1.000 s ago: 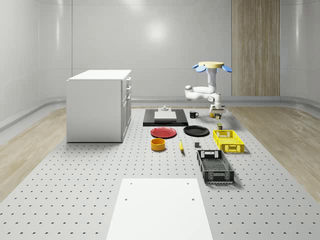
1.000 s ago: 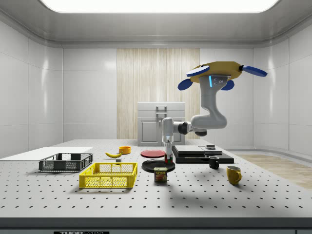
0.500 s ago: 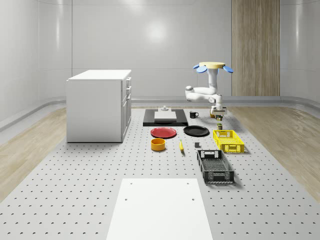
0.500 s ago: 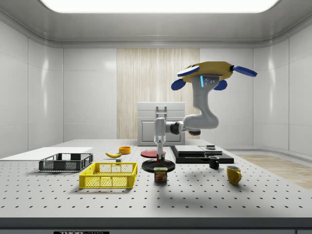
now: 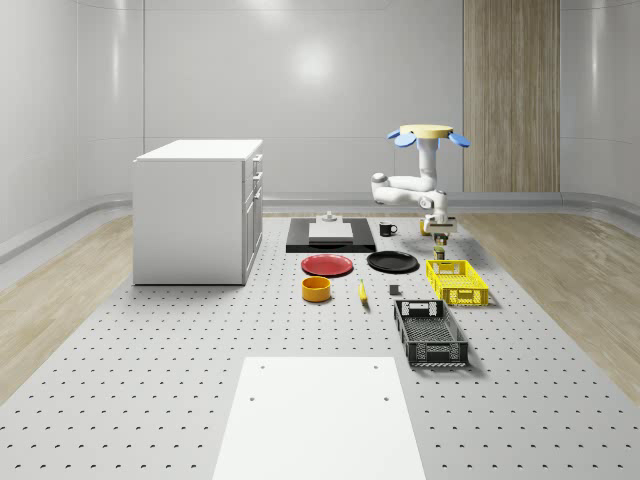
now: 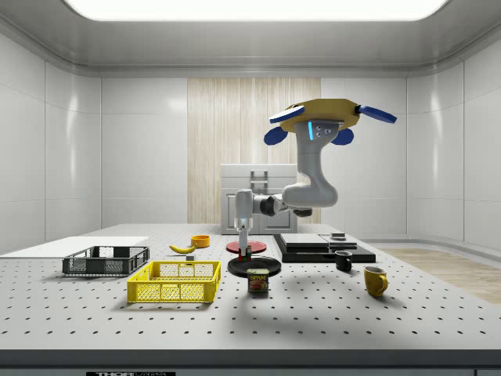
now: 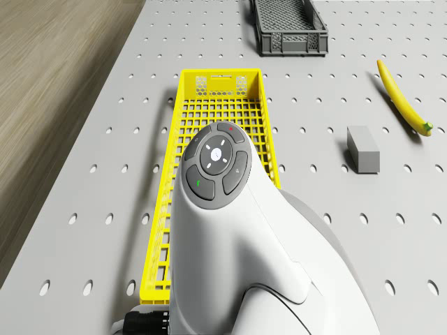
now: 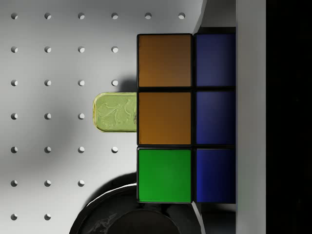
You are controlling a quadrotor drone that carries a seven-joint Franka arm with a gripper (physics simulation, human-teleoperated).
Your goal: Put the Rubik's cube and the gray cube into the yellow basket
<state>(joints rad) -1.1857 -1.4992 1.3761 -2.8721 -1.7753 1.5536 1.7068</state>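
Side view shows the drone (image 6: 329,121) hovering over the surface (image 6: 329,313), its gripper (image 6: 245,254) clasping the Rubik's cube (image 8: 185,117) above a can (image 6: 258,280), the yellow basket (image 6: 176,282) just beside.

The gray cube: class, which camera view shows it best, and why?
The drone view: the gray cube lies unobstructed on the table between the yellow basket and the banana. In the whole-scene view it is a small speck; the side view barely shows it.
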